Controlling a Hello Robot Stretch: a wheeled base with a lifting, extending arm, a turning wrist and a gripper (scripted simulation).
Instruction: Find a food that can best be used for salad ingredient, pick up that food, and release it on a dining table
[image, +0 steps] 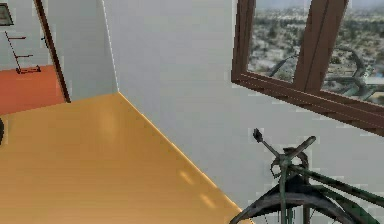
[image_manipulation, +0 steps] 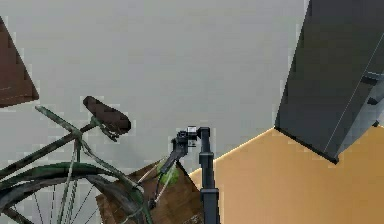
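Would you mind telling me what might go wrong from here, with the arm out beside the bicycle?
1. The jaws at the far end of the arm appear close to the frame of the bicycle; driving or turning now might snag them.
2. Ahead, the bicycle and a wall corner crowd the path, so driving forward may hit them.
3. The dark cabinet stands near the arm's other side, which probably limits turning.
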